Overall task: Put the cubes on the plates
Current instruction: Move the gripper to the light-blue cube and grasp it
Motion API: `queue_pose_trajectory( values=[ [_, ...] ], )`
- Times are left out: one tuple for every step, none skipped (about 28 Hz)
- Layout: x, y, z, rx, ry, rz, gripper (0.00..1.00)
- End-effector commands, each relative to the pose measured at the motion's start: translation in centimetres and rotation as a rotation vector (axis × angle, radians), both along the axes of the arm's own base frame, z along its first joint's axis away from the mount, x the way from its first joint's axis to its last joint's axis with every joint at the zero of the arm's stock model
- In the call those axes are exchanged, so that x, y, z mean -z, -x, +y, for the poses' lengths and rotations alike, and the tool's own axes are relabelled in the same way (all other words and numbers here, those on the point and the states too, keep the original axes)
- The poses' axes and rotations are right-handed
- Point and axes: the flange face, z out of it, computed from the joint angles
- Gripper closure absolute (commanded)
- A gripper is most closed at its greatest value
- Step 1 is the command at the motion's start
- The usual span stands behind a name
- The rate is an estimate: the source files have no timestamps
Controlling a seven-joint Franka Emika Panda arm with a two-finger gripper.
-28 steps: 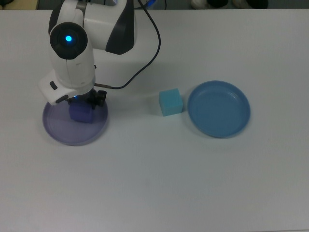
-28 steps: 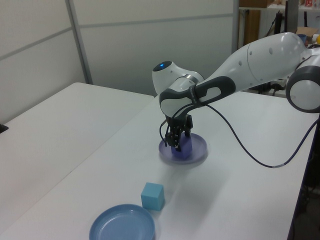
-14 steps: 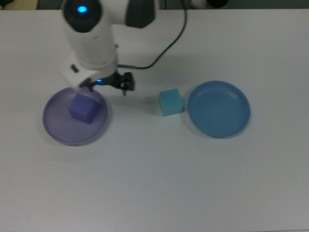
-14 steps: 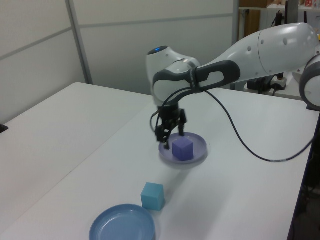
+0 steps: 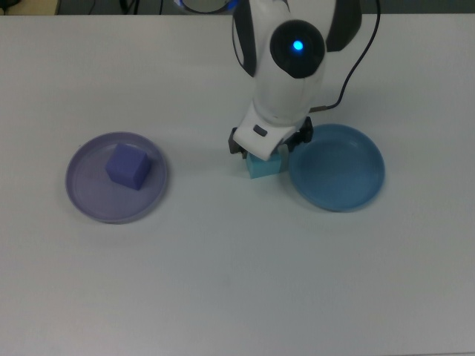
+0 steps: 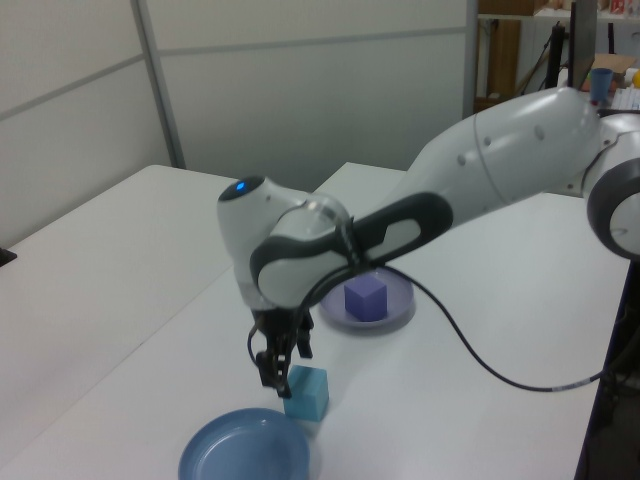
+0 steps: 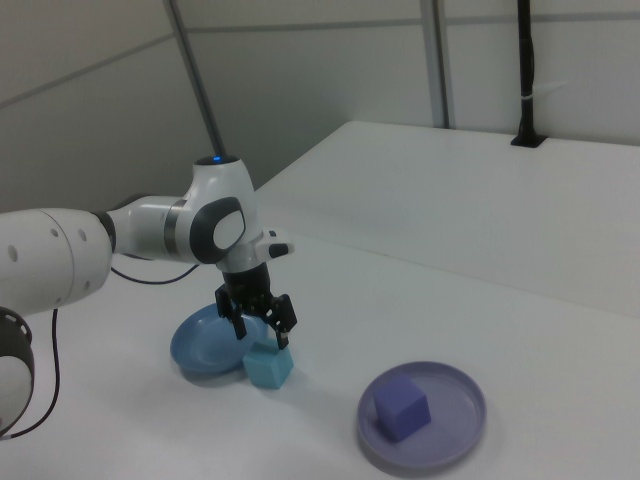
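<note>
A purple-blue cube (image 5: pixel 128 166) rests on the lavender plate (image 5: pixel 93 194) at the top view's left, with nothing touching it. Just left of the blue plate (image 5: pixel 349 174) in the top view, a teal cube (image 5: pixel 264 167) sits on the table, partly covered by the arm's hand. My gripper (image 7: pixel 262 336) hangs directly over this teal cube, open, one finger on each side and the tips close to its top. The right view shows the same teal cube (image 7: pixel 268 368) in front of the blue plate (image 7: pixel 198 352), which holds nothing.
A black cable (image 6: pixel 505 372) trails from the arm across the white table behind the blue plate (image 6: pixel 396 312) in the top view. The table's edge (image 6: pixel 600 400) runs down the left view's right. A black post (image 7: pixel 525 70) stands at the far table edge in the right view.
The gripper let go of the purple-blue cube on the lavender plate, rose, and travelled to the top view's right. It now hovers open over the teal cube.
</note>
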Motion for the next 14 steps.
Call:
queue_pose_trajectory(
  values=[
    [1.4, -0.3, -0.5, -0.021, 0.043, -0.009, 0.06],
    [1.5, -0.3, -0.6, -0.022, 0.046, -0.008, 0.17],
    [1.5, -0.3, -0.7, -0.02, 0.046, -0.006, 0.3],
    [1.6, -0.4, -1.1, -0.016, 0.047, -0.004, 0.54],
    [1.6, -0.4, -1.2, -0.015, 0.048, -0.005, 0.64],
    [1.5, -0.4, -1.1, -0.017, 0.046, -0.006, 0.72],
    [1.5, -0.4, -1.3, -0.018, 0.047, -0.004, 0.82],
    [1.5, -0.4, -1.4, -0.016, 0.048, -0.003, 0.92],
    [1.5, -0.4, -1.5, -0.014, 0.049, 0.0, 0.99],
    [1.2, -0.3, -1.5, -0.014, 0.05, 0.0, 1.0],
    [1.0, -0.4, -1.6, -0.013, 0.048, -0.002, 1.0],
    [0.8, -0.4, -1.7, -0.012, 0.048, -0.004, 1.0],
    [0.4, -0.4, -1.8, -0.008, 0.046, -0.01, 1.0],
    [-0.2, -0.4, -1.9, -0.002, 0.043, -0.017, 1.0]
  ],
)
